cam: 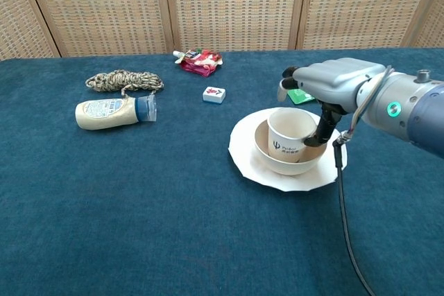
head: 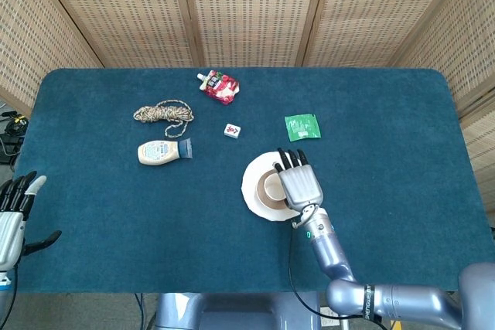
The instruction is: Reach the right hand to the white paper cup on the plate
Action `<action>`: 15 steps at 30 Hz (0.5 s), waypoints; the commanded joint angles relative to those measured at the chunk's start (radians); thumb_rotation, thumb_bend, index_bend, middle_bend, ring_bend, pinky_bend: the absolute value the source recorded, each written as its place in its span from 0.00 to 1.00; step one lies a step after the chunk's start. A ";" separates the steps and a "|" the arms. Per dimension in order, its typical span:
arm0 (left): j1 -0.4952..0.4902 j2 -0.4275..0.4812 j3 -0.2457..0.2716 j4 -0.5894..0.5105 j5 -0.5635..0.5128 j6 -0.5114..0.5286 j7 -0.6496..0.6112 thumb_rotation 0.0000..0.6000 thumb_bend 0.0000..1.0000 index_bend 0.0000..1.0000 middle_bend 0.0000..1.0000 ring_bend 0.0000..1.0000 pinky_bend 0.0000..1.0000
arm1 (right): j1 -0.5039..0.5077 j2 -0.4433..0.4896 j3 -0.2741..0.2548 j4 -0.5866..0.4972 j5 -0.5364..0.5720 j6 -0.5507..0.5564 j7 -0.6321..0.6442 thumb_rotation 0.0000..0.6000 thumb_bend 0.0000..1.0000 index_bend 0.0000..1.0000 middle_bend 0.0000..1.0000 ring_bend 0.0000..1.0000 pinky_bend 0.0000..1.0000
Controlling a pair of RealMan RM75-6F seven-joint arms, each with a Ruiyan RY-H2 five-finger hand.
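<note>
At the right side of the white paper cup (cam: 291, 133), which sits in a tan bowl (cam: 288, 159) on the round white plate (cam: 251, 168), the right hand (cam: 331, 82) is spread open, gripping nothing. Next, likely closing around the cup.

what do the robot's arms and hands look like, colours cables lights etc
The right hand has a silver-grey shell over its back and black fingers. Its forearm is a silver-blue metal tube with a small green light near the wrist, and a thin black cable hangs down from the wrist. The left hand looks the same: pale grey back, dark fingers, one with a whitish tip.
</note>
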 commanded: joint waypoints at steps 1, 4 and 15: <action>0.000 0.000 0.000 0.000 -0.001 0.000 -0.001 1.00 0.03 0.00 0.00 0.00 0.00 | 0.016 -0.014 -0.015 0.014 0.011 0.017 -0.005 1.00 0.44 0.34 0.03 0.00 0.09; -0.001 0.001 0.000 0.001 -0.002 -0.002 -0.002 1.00 0.03 0.00 0.00 0.00 0.00 | 0.024 -0.021 -0.028 0.019 -0.003 0.035 -0.002 1.00 0.44 0.44 0.08 0.00 0.12; -0.005 -0.002 -0.001 0.006 -0.011 -0.011 -0.002 1.00 0.03 0.00 0.00 0.00 0.00 | 0.042 0.032 -0.004 -0.075 -0.063 0.123 0.019 1.00 0.44 0.48 0.12 0.00 0.14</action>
